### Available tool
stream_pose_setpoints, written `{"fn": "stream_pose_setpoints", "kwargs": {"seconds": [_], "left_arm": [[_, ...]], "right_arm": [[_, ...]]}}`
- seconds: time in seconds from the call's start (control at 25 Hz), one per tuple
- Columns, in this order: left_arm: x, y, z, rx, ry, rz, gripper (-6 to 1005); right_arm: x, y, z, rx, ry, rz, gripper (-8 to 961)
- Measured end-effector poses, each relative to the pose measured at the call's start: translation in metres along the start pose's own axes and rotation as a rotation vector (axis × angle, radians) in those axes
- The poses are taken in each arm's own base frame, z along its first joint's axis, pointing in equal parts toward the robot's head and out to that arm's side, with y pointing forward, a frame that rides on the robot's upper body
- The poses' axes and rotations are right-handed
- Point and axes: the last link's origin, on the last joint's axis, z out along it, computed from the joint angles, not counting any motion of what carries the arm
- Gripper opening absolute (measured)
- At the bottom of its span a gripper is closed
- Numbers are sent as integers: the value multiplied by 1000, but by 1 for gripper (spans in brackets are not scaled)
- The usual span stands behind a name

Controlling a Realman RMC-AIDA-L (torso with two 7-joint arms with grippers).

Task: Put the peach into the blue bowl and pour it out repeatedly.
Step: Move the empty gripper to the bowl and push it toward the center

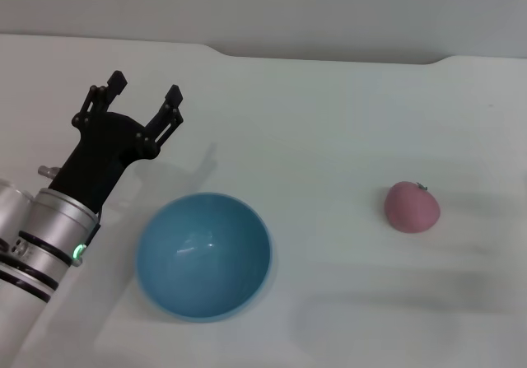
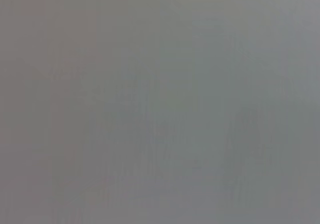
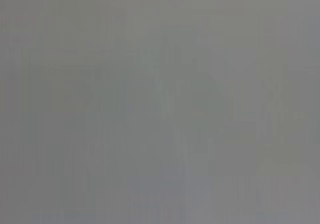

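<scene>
The blue bowl (image 1: pixel 203 255) stands upright and empty on the white table, left of centre near the front. The peach (image 1: pixel 412 207), pink with a tiny dark stem, lies on the table well to the bowl's right, outside it. My left gripper (image 1: pixel 146 97) hovers behind and to the left of the bowl, open, with nothing between its black fingers. My right gripper is out of the head view. Both wrist views show only flat grey.
The white table (image 1: pixel 329 121) stretches back to a grey wall, with its rear edge (image 1: pixel 329 58) running across the top of the head view.
</scene>
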Motion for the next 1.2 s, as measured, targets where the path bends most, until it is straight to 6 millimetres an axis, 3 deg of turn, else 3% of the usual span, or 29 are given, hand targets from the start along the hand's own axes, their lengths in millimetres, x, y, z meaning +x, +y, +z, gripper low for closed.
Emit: {"fn": "stream_pose_setpoints", "kwargs": {"seconds": [0.92, 1.2], "left_arm": [[1, -5, 8, 22, -5, 20, 846], [2, -8, 19, 49, -13, 4, 845]], "right_arm": [[5, 2, 0, 0, 35, 7, 562], [6, 2, 2, 5, 40, 7, 561]]}}
